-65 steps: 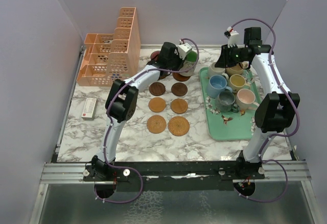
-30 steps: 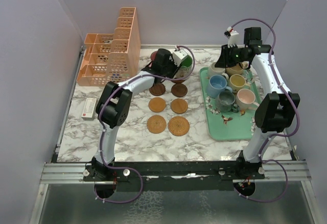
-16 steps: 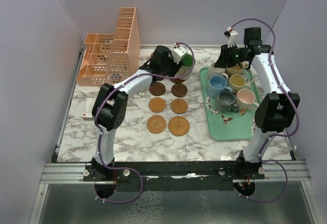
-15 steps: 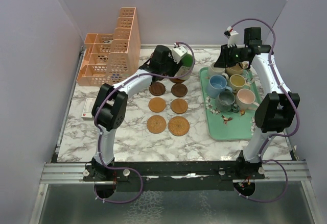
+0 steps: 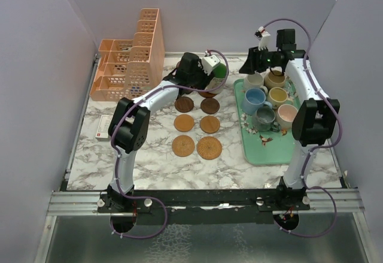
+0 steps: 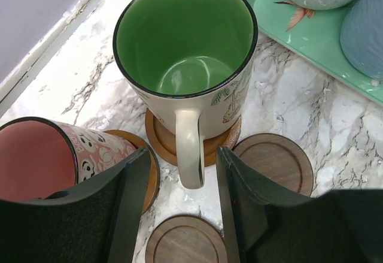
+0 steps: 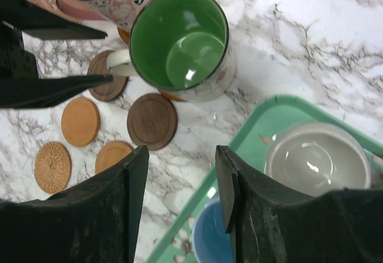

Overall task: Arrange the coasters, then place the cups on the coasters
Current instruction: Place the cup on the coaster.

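The left gripper (image 6: 182, 150) stands part-open, its black fingers either side of the handle of the white ceramic mug with the green inside (image 6: 185, 41), not touching it; that mug sits upright on a round brown wooden coaster (image 6: 160, 142), just beside a panda-patterned mug with a red inside (image 6: 36, 161); two dark wooden discs (image 6: 272, 161) lie nearer on the marble table (image 6: 287, 101); the right gripper (image 7: 181, 149) hangs part-open and empty above the edge of the mint-green tray (image 7: 254, 132), where a pale mug (image 7: 314, 158) and a blue one (image 7: 212, 242) stand.

Glossy ceramic mug (image 6: 185, 41), matt wooden coaster (image 6: 272, 162), marbled tabletop (image 6: 290, 98).
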{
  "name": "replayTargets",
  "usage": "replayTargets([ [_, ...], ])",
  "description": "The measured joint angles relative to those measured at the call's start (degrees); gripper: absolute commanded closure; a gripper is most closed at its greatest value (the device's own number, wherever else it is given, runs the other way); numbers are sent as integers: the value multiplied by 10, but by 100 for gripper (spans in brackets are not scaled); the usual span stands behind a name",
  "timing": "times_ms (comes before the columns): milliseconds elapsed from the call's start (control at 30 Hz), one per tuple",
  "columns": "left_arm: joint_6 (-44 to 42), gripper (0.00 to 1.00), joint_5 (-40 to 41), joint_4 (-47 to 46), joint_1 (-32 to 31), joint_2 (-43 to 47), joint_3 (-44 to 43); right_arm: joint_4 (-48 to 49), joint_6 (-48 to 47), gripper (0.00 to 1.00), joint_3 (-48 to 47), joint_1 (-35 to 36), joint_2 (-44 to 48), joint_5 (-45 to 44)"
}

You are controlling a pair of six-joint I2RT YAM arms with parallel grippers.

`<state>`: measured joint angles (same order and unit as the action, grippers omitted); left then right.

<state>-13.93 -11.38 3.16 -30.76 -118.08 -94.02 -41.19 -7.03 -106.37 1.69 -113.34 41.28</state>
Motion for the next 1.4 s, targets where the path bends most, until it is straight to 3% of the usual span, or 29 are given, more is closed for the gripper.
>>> replayTargets([
  [367, -4, 57, 0, 0, 0, -22, -2, 54, 68, 46, -95, 45, -127, -5],
  [667, 2, 62, 0, -1, 0, -24, -2, 76, 98, 46, -105, 54, -165, -38],
  [1400, 16, 69, 0, -12, 0, -32, 41, 92, 104, 66, -134, 88, -202, -93],
])
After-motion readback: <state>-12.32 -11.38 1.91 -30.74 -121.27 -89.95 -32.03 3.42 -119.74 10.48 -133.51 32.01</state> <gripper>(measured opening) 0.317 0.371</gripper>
